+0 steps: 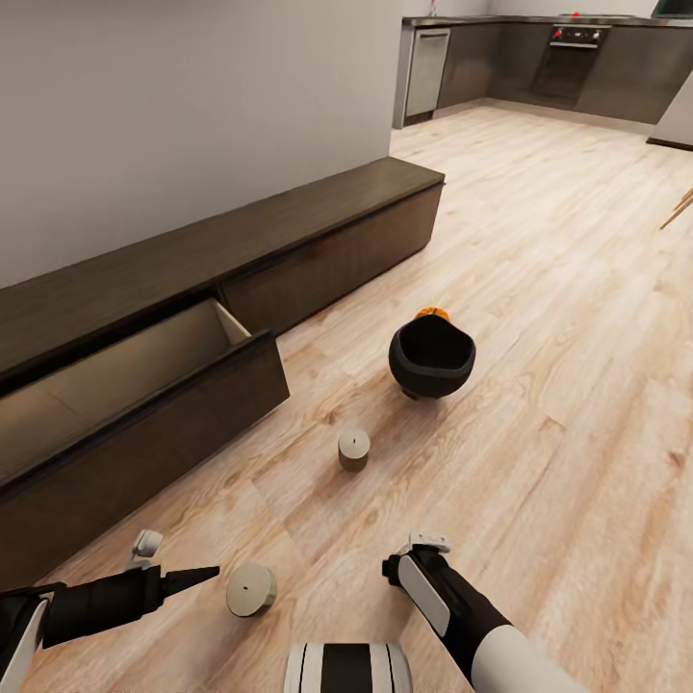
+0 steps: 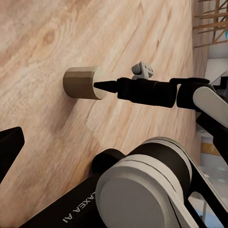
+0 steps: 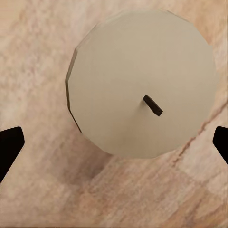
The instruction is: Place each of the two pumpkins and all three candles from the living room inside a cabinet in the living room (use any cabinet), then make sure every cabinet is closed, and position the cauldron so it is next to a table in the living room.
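Note:
The dark cabinet (image 1: 289, 231) runs along the left wall with one drawer (image 1: 135, 371) pulled open, pale inside. The black cauldron (image 1: 431, 358) stands on the floor, and a pumpkin (image 1: 432, 313) peeks out behind it. One candle (image 1: 353, 449) stands in front of the cauldron. A wider candle (image 1: 251, 589) lies just off the tip of my left gripper (image 1: 214, 575), which is open; one of its fingertips (image 2: 9, 147) shows in the left wrist view. My right gripper (image 1: 402, 568) points down, open, straight above another candle (image 3: 142, 83) (image 2: 81, 83).
Grey kitchen cupboards (image 1: 577, 67) with an oven stand at the far end of the wooden floor (image 1: 539, 289). A wooden chair leg (image 1: 679, 207) shows at the right edge. The open drawer's front (image 1: 192, 414) juts out into the floor.

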Tool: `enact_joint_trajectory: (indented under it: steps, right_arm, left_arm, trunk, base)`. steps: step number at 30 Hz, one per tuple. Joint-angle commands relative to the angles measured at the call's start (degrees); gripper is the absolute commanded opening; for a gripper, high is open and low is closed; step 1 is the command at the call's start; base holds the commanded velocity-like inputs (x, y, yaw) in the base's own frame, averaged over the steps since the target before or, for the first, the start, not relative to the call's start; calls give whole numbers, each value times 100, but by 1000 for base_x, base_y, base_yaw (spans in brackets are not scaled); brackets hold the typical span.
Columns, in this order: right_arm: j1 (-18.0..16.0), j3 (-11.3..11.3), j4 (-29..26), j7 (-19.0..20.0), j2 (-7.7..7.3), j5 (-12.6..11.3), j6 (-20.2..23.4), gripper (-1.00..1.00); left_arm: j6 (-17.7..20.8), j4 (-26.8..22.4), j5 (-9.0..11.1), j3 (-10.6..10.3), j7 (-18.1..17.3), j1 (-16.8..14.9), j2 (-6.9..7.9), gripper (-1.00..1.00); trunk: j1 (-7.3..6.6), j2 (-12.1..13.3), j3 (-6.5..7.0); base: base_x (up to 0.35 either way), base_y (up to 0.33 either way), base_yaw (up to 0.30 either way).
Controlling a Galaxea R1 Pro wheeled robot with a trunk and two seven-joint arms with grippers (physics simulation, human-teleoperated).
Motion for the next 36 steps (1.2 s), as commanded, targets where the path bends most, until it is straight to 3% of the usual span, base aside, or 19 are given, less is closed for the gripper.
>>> enact_joint_trajectory:
  steps: [1, 8, 25, 36]
  right_arm:
    - [-4, 27, -8, -44, -4, -47, 12, 100]
    - [-4, 27, -9, -43, -9, -46, 2, 100]
    - [-4, 27, 17, -42, -29, -46, -33, 100]
    - [-4, 29, 17, -42, -38, -46, -57, 100]
  left_arm:
    - [42, -1, 11, 2, -10, -2, 1, 100]
    - [42, -1, 11, -9, -10, -2, -4, 100]
    - [42, -1, 11, -23, -10, -2, -13, 100]
    - [42, -1, 11, -25, -10, -2, -13, 100]
  trunk:
    - [-1, -2, -5]
    - [-1, -2, -5]
    - [35, -21, -315]
    - [35, -21, -315]
  base:
    - [0, 0, 0]
    - [0, 0, 0]
    - [0, 0, 0]
    - [48, 0, 0]
